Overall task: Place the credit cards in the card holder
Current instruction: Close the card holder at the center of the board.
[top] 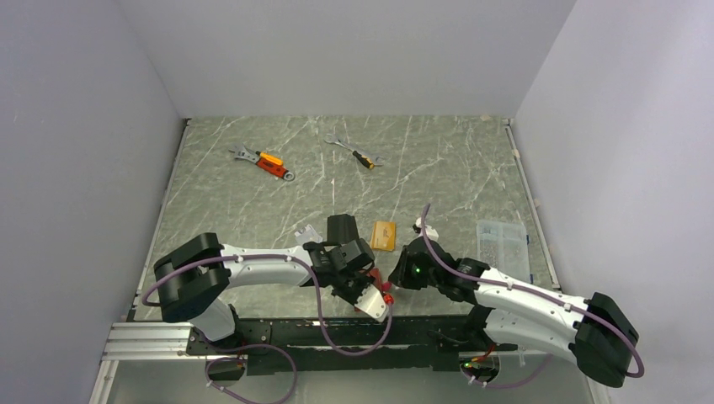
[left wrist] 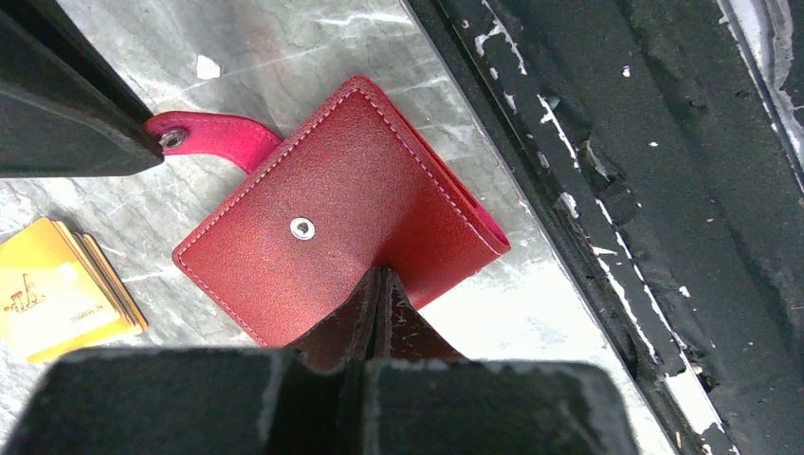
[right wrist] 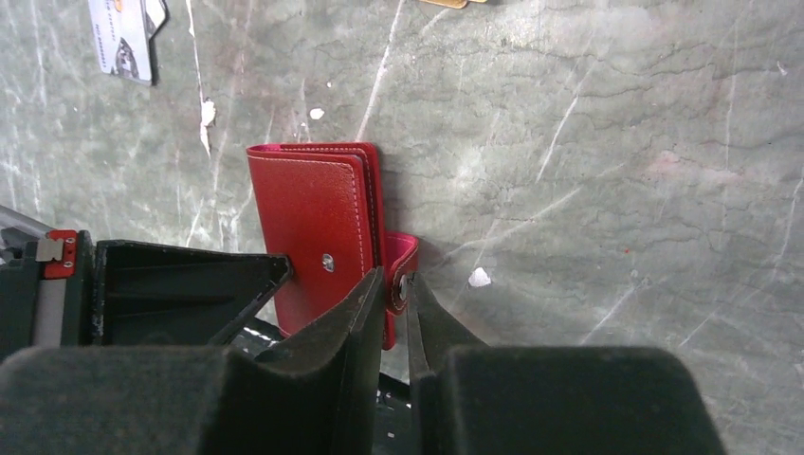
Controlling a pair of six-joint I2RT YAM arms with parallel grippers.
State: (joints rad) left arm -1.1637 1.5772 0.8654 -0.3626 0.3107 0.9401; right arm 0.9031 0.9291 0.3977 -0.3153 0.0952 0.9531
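Red leather-like folding card holder (left wrist: 360, 180), lying folded at lower centre of the top view, is apparently pinned by the tightly closed left gripper (left wrist: 379, 284) while its snap tab (right wrist: 402, 254) is pinched in the narrowed right gripper (right wrist: 406, 284); opening is judged in hand, an outward pull being needed next.

Grey-green marbled stone-look desk (top: 438, 168) carried all items. Far side: large orange-handled metal wrench (top: 263, 162) and smaller orange-and-black-handled wrench (top: 357, 154), well apart. Mid-desk: orange-gold flat rectangular card (top: 383, 235), with silver-grey flat card (top: 305, 232) to its left. Right edge: clear plastic compartment box (top: 503, 242). Near front edge: red leather-like folding card holder (left wrist: 332, 218) lay folded shut, snap tab unfastened.
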